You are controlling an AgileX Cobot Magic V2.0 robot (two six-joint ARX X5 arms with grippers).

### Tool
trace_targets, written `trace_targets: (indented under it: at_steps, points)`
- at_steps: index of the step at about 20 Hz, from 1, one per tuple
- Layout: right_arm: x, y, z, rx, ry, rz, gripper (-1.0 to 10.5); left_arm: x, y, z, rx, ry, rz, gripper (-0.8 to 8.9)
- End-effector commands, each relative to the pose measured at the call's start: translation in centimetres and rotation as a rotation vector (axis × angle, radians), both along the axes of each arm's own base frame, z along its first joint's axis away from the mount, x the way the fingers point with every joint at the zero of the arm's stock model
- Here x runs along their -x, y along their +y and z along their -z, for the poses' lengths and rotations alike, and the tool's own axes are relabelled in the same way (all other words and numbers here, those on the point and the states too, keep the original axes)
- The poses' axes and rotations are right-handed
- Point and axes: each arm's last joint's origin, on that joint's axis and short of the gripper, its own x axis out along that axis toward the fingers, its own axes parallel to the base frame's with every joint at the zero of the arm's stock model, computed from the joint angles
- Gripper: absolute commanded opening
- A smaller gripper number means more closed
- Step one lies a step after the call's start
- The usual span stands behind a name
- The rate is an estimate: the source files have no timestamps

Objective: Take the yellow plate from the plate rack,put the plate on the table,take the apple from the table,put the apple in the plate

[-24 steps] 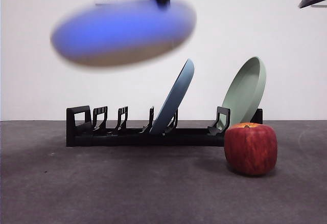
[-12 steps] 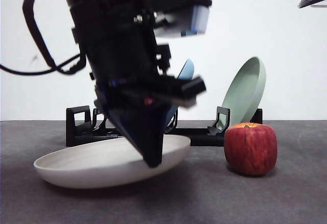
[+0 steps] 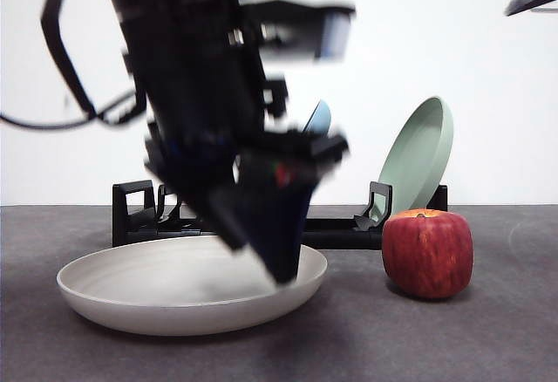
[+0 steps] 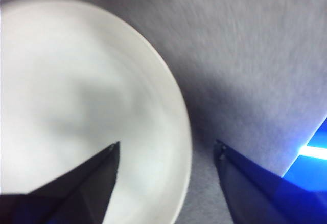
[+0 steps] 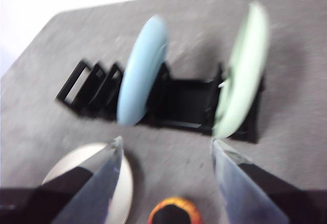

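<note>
Left claw (image 3: 279, 264) spread wide at frame centre — straddling the plate's (image 3: 131, 290) right rim (plate flat on the desk (image 3: 488, 338)); right claw (image 5: 166, 144) open, empty.

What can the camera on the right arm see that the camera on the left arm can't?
Only the right wrist view shows the plate rack, with a light blue plate and a pale green plate standing in it, and the top of the apple. Only the left wrist view shows the left tool, open, one jaw over the yellow plate and one outside its rim. Both show that plate lying on the dark table; the right tool hangs open above.
</note>
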Motion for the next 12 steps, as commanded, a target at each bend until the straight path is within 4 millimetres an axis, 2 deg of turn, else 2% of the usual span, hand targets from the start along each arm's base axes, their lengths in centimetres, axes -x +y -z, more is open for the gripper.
trace_targets:
  at_steps: [1,4,7,9,12]
  points:
    - [0.1,0.9,-0.2,0.048,0.006,-0.063,4.2,0.4,1.0,-3.3,0.09,-0.075,-0.033,3.19]
    - [-0.1,2.3,-0.8,0.092,0.056,-0.143,4.2,1.7,3.7,-8.8,0.248,-0.222,-0.094,3.17]
    - [-0.8,4.5,-0.9,0.214,0.103,-0.176,4.2,3.7,7.5,-15.0,0.441,-0.393,-0.158,3.14]
    - [-1.5,6.2,0.1,0.286,0.158,-0.221,4.2,5.4,10.8,-18.8,0.565,-0.515,-0.218,3.14]
    - [-3.0,8.5,2.7,0.387,0.243,-0.233,4.2,7.7,15.1,-22.2,0.683,-0.63,-0.302,3.14]
